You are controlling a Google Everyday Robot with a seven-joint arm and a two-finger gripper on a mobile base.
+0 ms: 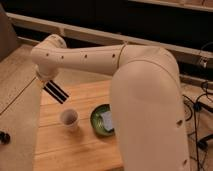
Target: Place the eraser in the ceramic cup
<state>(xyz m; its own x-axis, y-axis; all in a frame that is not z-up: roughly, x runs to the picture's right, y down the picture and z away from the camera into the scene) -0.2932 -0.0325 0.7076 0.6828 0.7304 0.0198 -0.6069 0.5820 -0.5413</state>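
Note:
My gripper's fingers, black with a pale stripe, hang tilted at the left, above the wooden table. The gripper is shut. The ceramic cup (69,119), small and white, stands upright on the table below and to the right of the fingers. The fingers' lower end is a short way above and left of the cup's rim, not touching it. My white arm (145,100) fills the right half of the view.
A round green bowl (97,120) holding a pale blue-grey square pad (107,120) sits right of the cup. The wooden table (65,150) has its left edge near the cup. Cables lie on the floor at right (200,100).

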